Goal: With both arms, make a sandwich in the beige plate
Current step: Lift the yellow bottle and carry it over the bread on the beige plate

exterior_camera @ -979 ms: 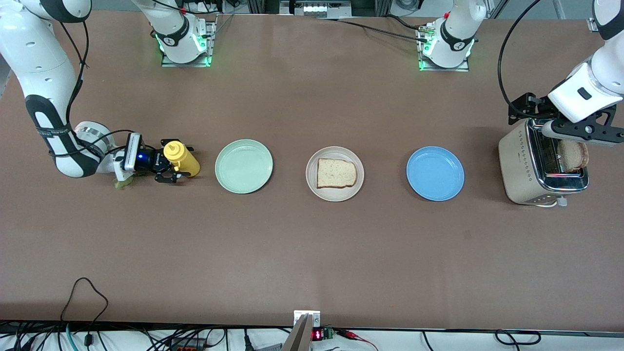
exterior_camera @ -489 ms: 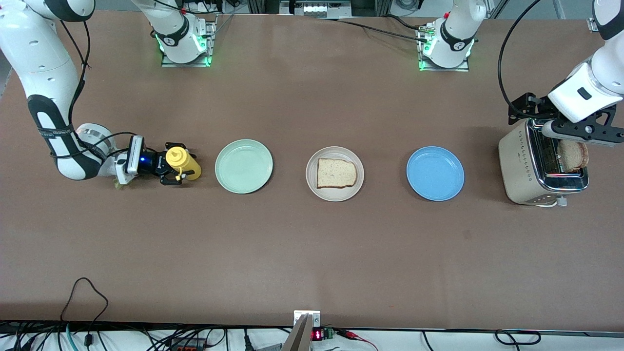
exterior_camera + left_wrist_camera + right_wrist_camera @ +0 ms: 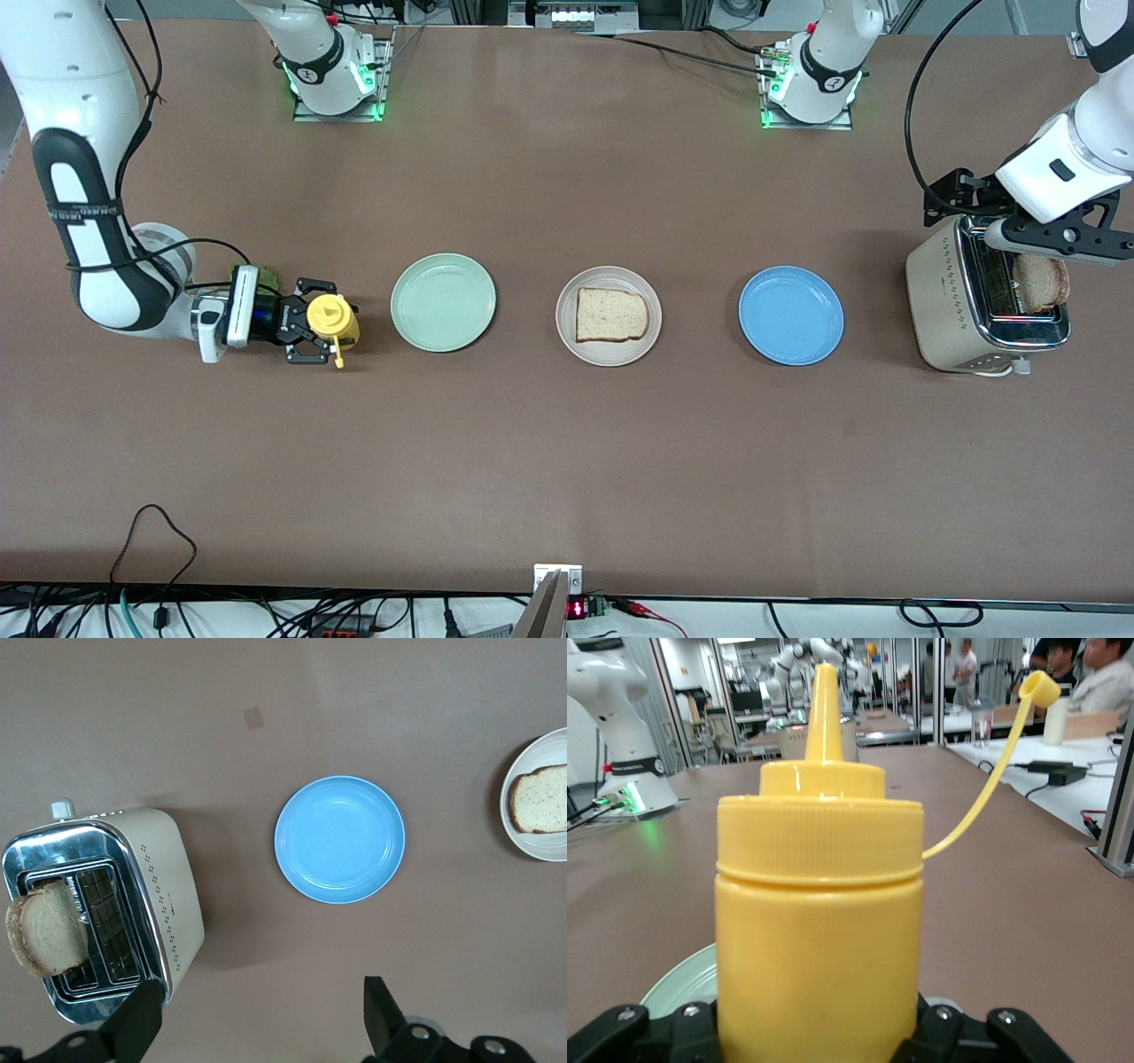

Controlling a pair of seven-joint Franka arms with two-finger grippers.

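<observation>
Though hidden frontally, bottle's (image 3: 819, 930) spout uncapped

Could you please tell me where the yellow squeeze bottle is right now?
The yellow squeeze bottle stands upright in the right gripper, toward the right arm's end of the table, beside the mint-green plate.

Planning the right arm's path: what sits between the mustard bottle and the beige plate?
In the front view, only the mint-green plate lies between the yellow mustard bottle, held by the right gripper, and the beige plate.
</observation>
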